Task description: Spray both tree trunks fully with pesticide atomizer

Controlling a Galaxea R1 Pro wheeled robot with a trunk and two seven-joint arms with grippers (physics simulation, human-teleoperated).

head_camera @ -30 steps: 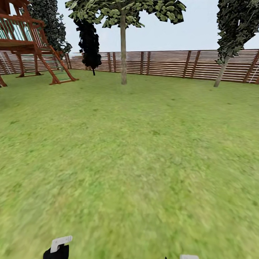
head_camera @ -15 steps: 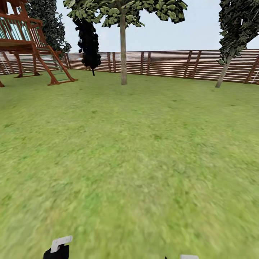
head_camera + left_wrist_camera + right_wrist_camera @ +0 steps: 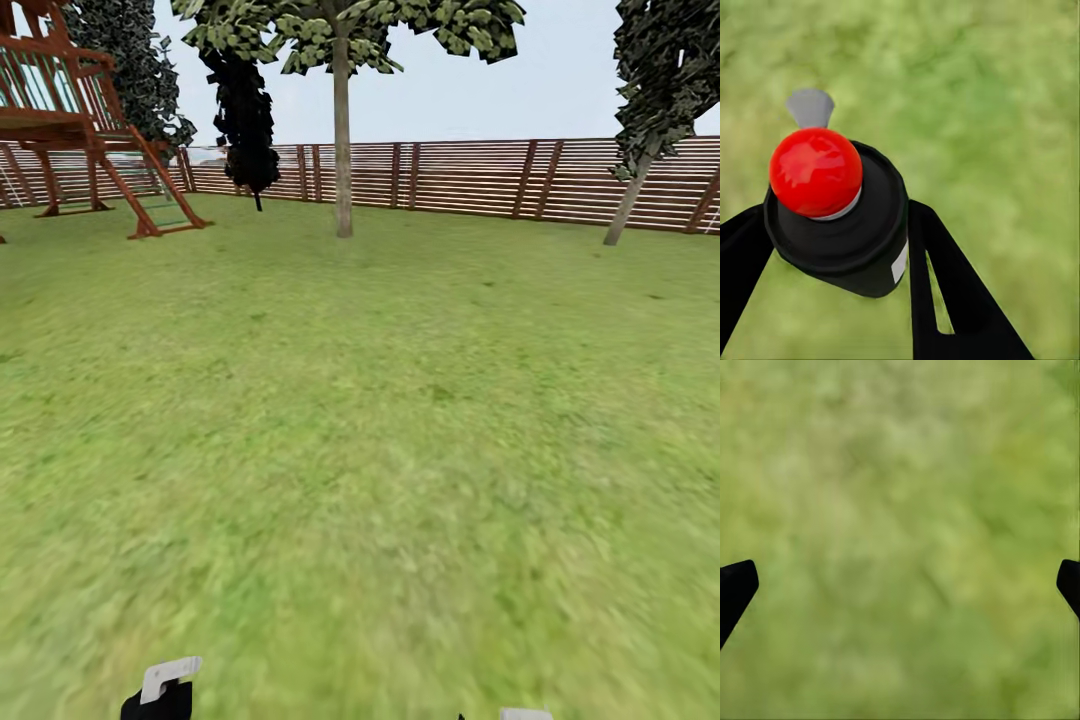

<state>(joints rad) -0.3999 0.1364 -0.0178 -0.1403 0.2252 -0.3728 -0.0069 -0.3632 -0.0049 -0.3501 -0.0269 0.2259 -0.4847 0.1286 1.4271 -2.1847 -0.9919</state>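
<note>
In the left wrist view my left gripper (image 3: 836, 247) is shut on the pesticide atomizer (image 3: 816, 171), a small dark bottle with a round red top, held over grass between two black fingers (image 3: 945, 285). The right gripper (image 3: 900, 585) is open, its black fingertips far apart above the lawn with nothing between them. Two trees stand far ahead in the head view. One has a straight grey-tan trunk (image 3: 343, 140) at centre. The other has a leaning trunk (image 3: 627, 207) at the right, by the fence.
A wide green lawn (image 3: 380, 420) lies between me and the trees. A brown slat fence (image 3: 470, 178) rings the back. At the far left stands a wooden playset (image 3: 80, 120), with a dark conifer (image 3: 245, 110) beside it.
The whole head view has shifted slightly: the playset has slid left and the right tree right, so the camera has moved. The left gripper's hold on the atomizer looks unchanged.
</note>
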